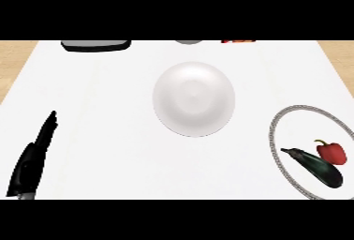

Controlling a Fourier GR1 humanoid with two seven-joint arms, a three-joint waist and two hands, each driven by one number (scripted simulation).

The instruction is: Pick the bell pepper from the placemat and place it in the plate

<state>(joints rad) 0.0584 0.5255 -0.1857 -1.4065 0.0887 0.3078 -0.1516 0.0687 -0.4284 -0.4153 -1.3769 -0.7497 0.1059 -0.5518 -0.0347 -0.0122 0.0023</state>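
Observation:
A red bell pepper (332,152) with a curved stem lies on a round white placemat (287,126) with a patterned grey rim at the right edge of the counter. A dark eggplant (316,167) lies beside it on the same mat, touching its lower left side. A plain white plate (194,98) sits in the middle of the counter, with nothing on it. My left hand (34,157) rests at the lower left, fingers straight and pointing up, far from the pepper. My right hand does not show.
A dark tray-like object (95,45) sits at the far left of the counter's back edge. A grey object (188,41) and a red-orange one (239,41) are cut off at the back. Wooden floor shows past both side edges.

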